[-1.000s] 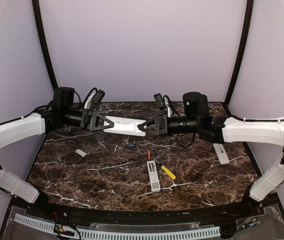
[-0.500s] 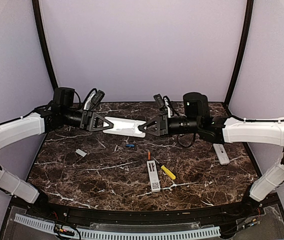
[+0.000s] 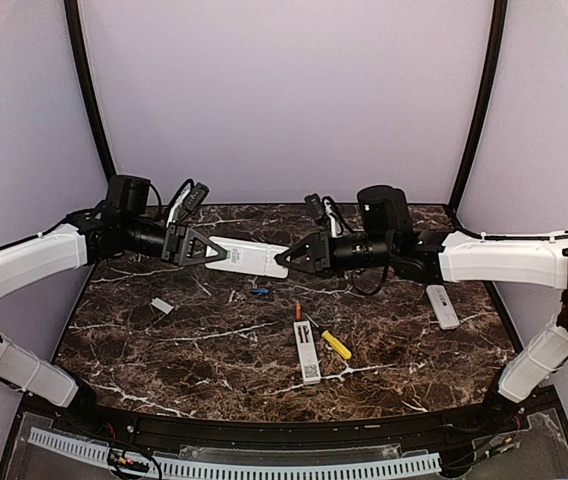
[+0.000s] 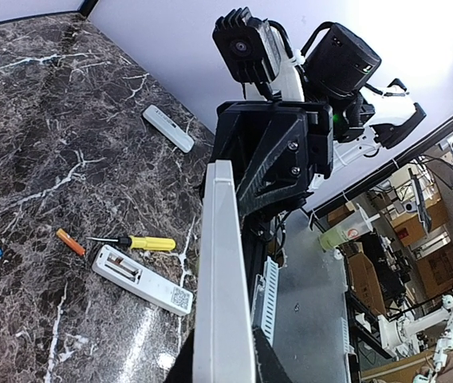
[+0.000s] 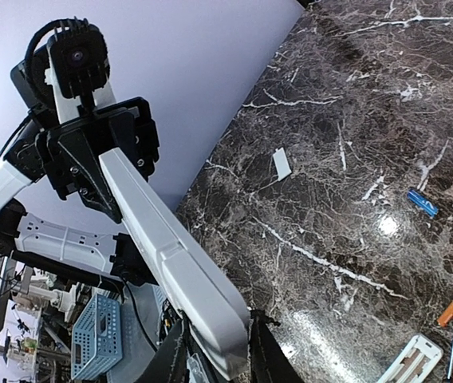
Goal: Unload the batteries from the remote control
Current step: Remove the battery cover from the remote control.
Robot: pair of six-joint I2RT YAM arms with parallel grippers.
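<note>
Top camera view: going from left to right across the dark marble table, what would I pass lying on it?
small white cover → blue battery → orange battery → yellow-handled screwdriver → white remote. The open remote overlaps the middle ones, so I leave it out.

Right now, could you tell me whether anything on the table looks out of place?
Nothing looks damaged, but a blue battery and an orange battery lie loose on the table, and a white cover lies alone, left of the opened remote.
</note>
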